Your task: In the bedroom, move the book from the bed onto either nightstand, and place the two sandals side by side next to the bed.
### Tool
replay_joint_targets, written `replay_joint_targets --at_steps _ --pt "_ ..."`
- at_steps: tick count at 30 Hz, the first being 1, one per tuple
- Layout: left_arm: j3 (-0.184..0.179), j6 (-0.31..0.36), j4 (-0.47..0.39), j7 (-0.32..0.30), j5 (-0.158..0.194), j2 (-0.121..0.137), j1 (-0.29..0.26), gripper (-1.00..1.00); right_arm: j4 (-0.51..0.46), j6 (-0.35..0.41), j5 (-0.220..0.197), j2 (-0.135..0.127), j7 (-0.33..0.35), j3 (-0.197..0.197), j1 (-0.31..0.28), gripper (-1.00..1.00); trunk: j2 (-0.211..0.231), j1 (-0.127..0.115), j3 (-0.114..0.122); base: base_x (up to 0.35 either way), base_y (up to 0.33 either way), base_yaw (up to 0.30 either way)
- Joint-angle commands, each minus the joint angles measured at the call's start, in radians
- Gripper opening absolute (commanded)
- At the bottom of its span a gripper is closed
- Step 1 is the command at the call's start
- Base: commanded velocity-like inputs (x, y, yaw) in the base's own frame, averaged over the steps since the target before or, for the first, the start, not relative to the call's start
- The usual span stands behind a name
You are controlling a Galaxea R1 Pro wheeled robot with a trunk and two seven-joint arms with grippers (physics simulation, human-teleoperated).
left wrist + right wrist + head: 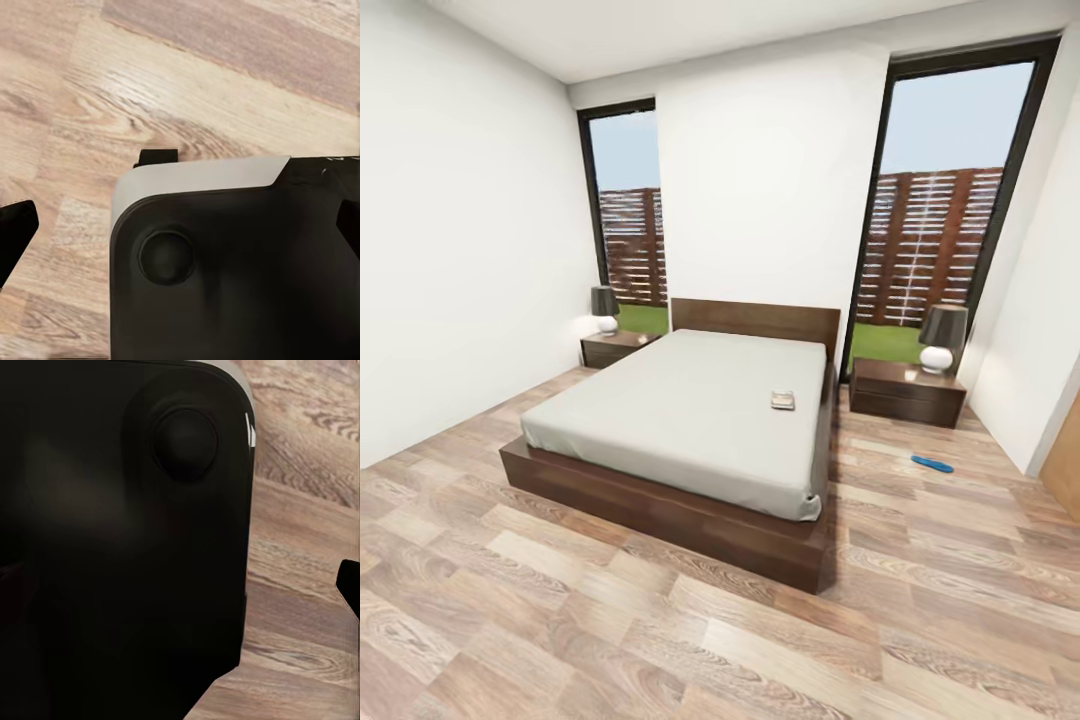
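Hand tips (15, 229), one book (783, 400), one sandal (932, 463)

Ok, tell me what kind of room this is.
A bedroom, most likely: a low platform bed with a grey mattress, a nightstand with a lamp on each side, and tall windows behind.

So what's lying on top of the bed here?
Only the book, near the bed's right edge toward the headboard. The mattress's far-left edge is in view.

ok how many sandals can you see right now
1. A blue sandal lies on the wood floor to the right of the bed, in front of the right nightstand. The second may be hidden behind the bed.
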Motion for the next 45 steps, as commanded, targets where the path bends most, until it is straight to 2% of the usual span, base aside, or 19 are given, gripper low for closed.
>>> replay_joint_targets --at_steps 1,11,27,38,45 --pt "0.0 -0.002 -0.001 0.0 0.0 0.0 0.0 1.0 0.0 0.0 0.0 0.0 0.0 0.0 0.0 1.0 0.0 0.0 -0.001 0.0 0.0 0.269" --pt "0.0 -0.004 -0.003 0.0 0.0 0.0 0.0 1.0 0.0 0.0 0.0 0.0 0.0 0.0 0.0 1.0 0.0 0.0 -0.001 0.019 -0.023 0.269" --pt "0.0 -0.008 -0.003 0.0 0.0 0.001 0.0 1.0 0.0 0.0 0.0 0.0 0.0 0.0 0.0 1.0 0.0 0.0 -0.001 0.17 -0.205 0.269" --pt "0.0 -0.008 -0.003 0.0 0.0 0.002 0.0 1.0 0.0 0.0 0.0 0.0 0.0 0.0 0.0 1.0 0.0 0.0 -0.001 0.011 -0.013 0.261" --pt "0.0 -0.007 -0.003 0.0 0.0 0.003 0.0 1.0 0.0 0.0 0.0 0.001 0.0 0.0 0.0 1.0 0.0 0.0 -0.001 0.001 -0.001 0.101"
